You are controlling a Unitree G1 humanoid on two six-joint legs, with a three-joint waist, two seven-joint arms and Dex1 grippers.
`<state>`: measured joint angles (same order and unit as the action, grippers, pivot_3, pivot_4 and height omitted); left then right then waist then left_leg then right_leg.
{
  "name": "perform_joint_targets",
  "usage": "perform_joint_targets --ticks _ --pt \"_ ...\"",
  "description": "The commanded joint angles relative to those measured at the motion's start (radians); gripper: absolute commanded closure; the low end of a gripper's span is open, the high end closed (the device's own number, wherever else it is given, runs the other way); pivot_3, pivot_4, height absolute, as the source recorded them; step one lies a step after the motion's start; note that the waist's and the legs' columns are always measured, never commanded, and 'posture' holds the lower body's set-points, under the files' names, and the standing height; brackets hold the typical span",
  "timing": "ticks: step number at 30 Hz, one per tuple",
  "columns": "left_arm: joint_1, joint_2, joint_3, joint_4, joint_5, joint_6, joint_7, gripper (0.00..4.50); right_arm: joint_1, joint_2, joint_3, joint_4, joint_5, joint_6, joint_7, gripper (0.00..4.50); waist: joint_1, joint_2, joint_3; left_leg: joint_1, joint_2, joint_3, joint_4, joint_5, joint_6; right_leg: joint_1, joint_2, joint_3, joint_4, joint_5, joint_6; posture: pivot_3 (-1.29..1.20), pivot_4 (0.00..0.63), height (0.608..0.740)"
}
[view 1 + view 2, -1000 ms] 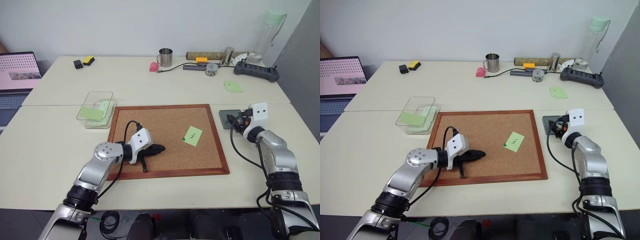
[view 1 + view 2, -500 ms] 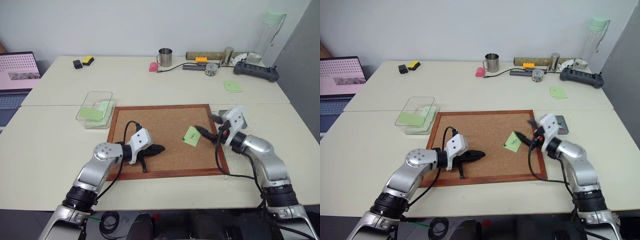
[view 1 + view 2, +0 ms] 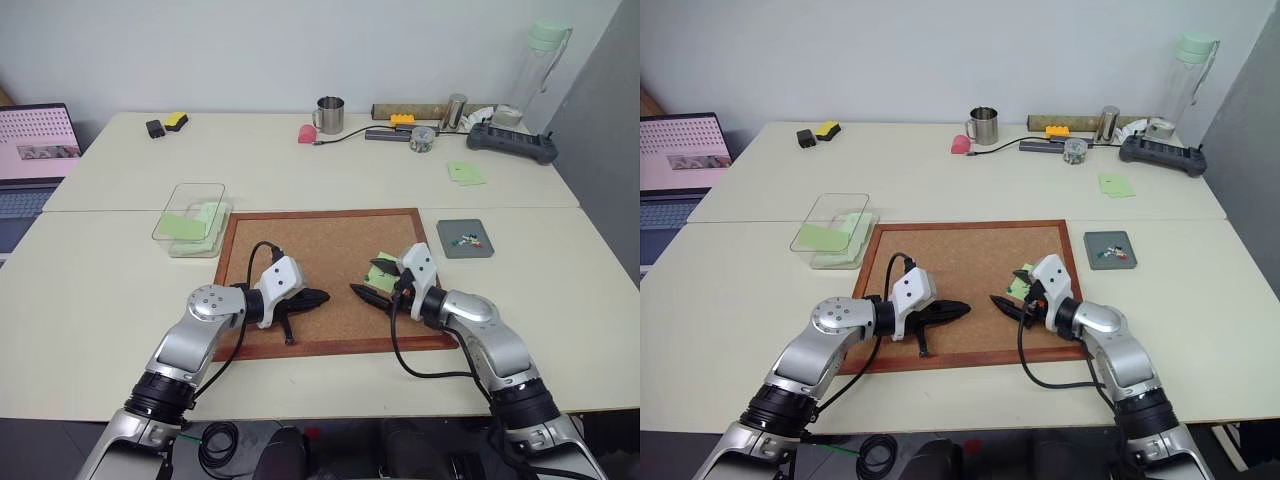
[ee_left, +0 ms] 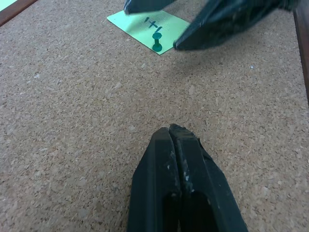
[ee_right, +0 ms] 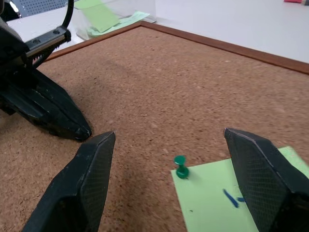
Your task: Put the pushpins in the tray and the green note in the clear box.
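Right claw [image 5: 169,188] moved from tray [image 3: 465,240] to green note [image 5: 227,198].

You see two silver-grey arms with black joint bands, each wrist carrying a white camera block and a looping black cable, each ending in a two-fingered black end effector.

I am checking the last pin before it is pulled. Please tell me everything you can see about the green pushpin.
The green pushpin is tiny, with a spool-shaped head that looks like plastic. It stands nearly upright, stuck through a corner of the green note into the cork board, near the note's dark scribble. Its point is hidden. Nothing grips it: the right end effector is open, with a finger on each side and apart from it. The left end effector is shut and farther off on the board.
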<state>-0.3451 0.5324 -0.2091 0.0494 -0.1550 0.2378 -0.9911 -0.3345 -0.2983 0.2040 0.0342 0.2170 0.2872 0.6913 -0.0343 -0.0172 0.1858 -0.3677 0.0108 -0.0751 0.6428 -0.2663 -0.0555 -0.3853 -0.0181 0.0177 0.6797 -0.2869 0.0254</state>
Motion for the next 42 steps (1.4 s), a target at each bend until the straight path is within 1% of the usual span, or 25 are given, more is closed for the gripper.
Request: perform_joint_targets --ticks 1,6,7,8,14,17,23,27,30,35,37,38,41,42 --pt "0.027 0.008 -0.012 0.016 0.018 0.023 0.009 4.5 -0.017 0.0 0.002 -0.001 -0.011 -0.029 0.015 1.43 0.0 0.0 0.0 0.0 0.0 0.0 0.0 0.0 0.0 0.0 0.0 0.0 0.0 0.0 0.0 0.0 0.15 0.74" --pt "0.035 0.009 -0.009 0.008 0.016 0.026 0.013 4.5 -0.011 -0.003 0.001 0.004 -0.012 -0.034 0.022 2.33 0.0 0.0 0.0 0.0 0.0 0.0 0.0 0.0 0.0 0.0 0.0 0.0 0.0 0.0 0.0 0.0 0.15 0.74" --pt "0.036 0.009 -0.01 0.008 0.015 0.026 0.014 4.5 -0.011 -0.003 0.0 0.004 -0.012 -0.034 0.023 2.61 0.0 0.0 0.0 0.0 0.0 0.0 0.0 0.0 0.0 0.0 0.0 0.0 0.0 0.0 0.0 0.0 0.15 0.74" --pt "0.036 0.009 -0.01 0.007 0.015 0.026 0.015 4.5 -0.011 -0.004 0.0 0.005 -0.012 -0.035 0.023 2.71 0.0 0.0 0.0 0.0 0.0 0.0 0.0 0.0 0.0 0.0 0.0 0.0 0.0 0.0 0.0 0.0 0.15 0.74" --pt "0.031 0.008 -0.014 0.01 0.014 0.024 0.016 4.5 -0.011 -0.002 -0.002 0.006 -0.019 -0.037 0.017 4.0 0.0 0.0 0.0 0.0 0.0 0.0 0.0 0.0 0.0 0.0 0.0 0.0 0.0 0.0 0.0 0.0 0.15 0.74" --pt "0.028 0.008 -0.015 0.011 0.015 0.023 0.015 4.5 -0.01 0.001 -0.005 0.004 -0.02 -0.036 0.013 4.46 0.0 0.0 0.0 0.0 0.0 0.0 0.0 0.0 0.0 0.0 0.0 0.0 0.0 0.0 0.0 0.0 0.15 0.74" --pt "0.026 0.008 -0.015 0.01 0.015 0.024 0.015 4.5 -0.008 0.003 -0.012 -0.011 -0.022 -0.044 0.013 4.46 0.0 0.0 0.0 0.0 0.0 0.0 0.0 0.0 0.0 0.0 0.0 0.0 0.0 0.0 0.0 0.0 0.15 0.74" --pt "0.028 0.009 -0.014 0.008 0.015 0.025 0.017 4.5 0.0 0.023 -0.049 -0.095 0.043 -0.046 0.025 4.46 0.0 0.0 0.0 0.0 0.0 0.0 0.0 0.0 0.0 0.0 0.0 0.0 0.0 0.0 0.0 0.0 0.15 0.74" --pt "0.033 0.01 -0.013 0.005 0.015 0.023 0.017 4.5 0.015 0.008 -0.038 -0.157 0.058 -0.038 0.052 4.46 0.0 0.0 0.0 0.0 0.0 0.0 0.0 0.0 0.0 0.0 0.0 0.0 0.0 0.0 0.0 0.0 0.15 0.74" --pt "0.034 0.009 -0.014 0.005 0.015 0.02 0.017 4.5 0.024 -0.023 -0.019 -0.186 0.03 -0.044 0.062 4.46 0.0 0.0 0.0 0.0 0.0 0.0 0.0 0.0 0.0 0.0 0.0 0.0 0.0 0.0 0.001 0.0 0.15 0.74" --pt "0.025 -0.002 -0.003 0.007 0.005 0.024 0.028 4.5 0.021 -0.048 -0.003 -0.179 -0.009 -0.079 0.069 4.46 0.0 0.0 0.0 0.0 0.0 0.0 0.0 0.0 0.0 0.0 0.0 0.0 0.0 -0.001 0.001 0.0 0.15 0.74" --pt "0.019 -0.014 0.012 0.006 -0.011 0.033 0.037 4.5 0.02 -0.066 0.01 -0.176 -0.034 -0.102 0.076 4.46 0.0 0.0 0.0 0.0 0.0 0.0 0.0 0.0 0.0 0.0 0.0 0.0 0.0 -0.001 0.001 0.0 0.15 0.74" --pt "-0.031 -0.075 0.109 -0.015 -0.151 0.171 0.069 4.5 0.017 -0.136 0.064 -0.163 -0.132 -0.194 0.107 4.46 0.002 0.0 0.0 0.0 0.0 0.0 0.0 0.0 0.0 0.0 0.0 0.0 0.0 -0.001 0.002 0.0 0.15 0.74" --pt "-0.05 -0.089 0.138 -0.017 -0.192 0.21 0.075 4.31 0.015 -0.151 0.073 -0.156 -0.152 -0.22 0.113 4.49 0.003 -0.001 0.001 -0.001 -0.001 0.0 0.001 0.0 0.0 0.0 0.0 0.0 0.0 -0.001 0.003 0.0 0.15 0.74"
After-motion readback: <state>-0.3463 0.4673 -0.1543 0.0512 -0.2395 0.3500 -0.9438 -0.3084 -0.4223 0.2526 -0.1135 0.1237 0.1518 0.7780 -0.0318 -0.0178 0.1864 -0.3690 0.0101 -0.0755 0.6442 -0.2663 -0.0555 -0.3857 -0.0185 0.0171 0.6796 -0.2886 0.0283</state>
